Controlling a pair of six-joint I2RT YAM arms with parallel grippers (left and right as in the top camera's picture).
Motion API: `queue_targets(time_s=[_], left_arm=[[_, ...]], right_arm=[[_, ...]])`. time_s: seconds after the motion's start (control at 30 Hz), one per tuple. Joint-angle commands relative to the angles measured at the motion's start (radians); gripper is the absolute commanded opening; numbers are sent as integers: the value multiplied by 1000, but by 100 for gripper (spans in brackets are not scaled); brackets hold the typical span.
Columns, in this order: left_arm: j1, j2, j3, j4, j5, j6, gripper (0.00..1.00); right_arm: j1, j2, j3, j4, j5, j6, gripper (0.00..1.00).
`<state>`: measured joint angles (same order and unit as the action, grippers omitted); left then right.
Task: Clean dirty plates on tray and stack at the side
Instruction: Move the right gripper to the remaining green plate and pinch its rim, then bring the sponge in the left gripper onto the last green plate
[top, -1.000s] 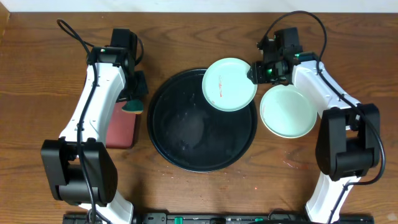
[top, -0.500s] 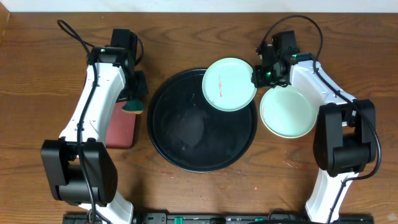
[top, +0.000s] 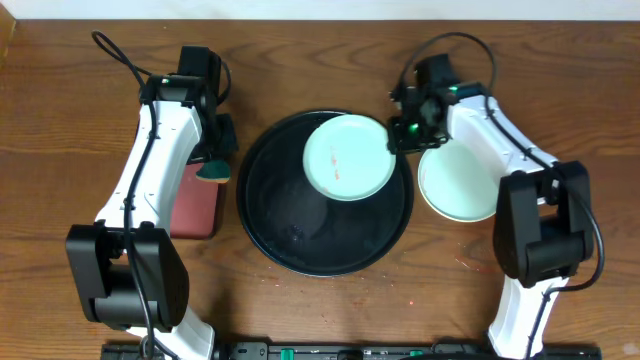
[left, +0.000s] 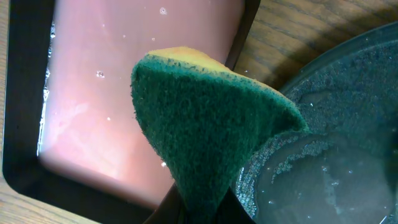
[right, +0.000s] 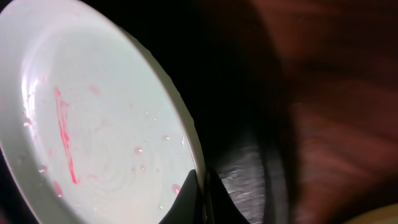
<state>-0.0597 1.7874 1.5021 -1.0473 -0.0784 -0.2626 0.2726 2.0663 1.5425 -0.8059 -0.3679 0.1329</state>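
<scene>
The right gripper (top: 398, 135) pinches the rim of 1 smeared plate (top: 345, 158), held over the tray's (top: 300, 235) far right part. The left gripper (top: 214, 163), clamped on a sponge (left: 205, 130), hovers at the tray's left rim, the plate lying to its right.

A mint-blue smeared plate (top: 347, 157), streaked thin red, lies over the far-right part of the glossy black tray (top: 270, 215), which sits mid-table. A clean plate (top: 462, 185) rests beside it, toward the right edge.

No text, label, brand or number is showing legibly in any view; possibly blur is hiding some.
</scene>
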Motion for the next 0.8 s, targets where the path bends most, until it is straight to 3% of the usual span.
queue_targets(time_s=[0.0,0.37,0.77], left_arm=[[3,-29,7,-3,-12,-9,7],[-3,-29,7,5,25,-9,7],[-98,-29,7,34,97,-9,7]], right_arm=[[45,-3,35,-36,-24,98,1],[152,-2,-39,-47,108,276,1],[205,18,-106,28,116,290,1]])
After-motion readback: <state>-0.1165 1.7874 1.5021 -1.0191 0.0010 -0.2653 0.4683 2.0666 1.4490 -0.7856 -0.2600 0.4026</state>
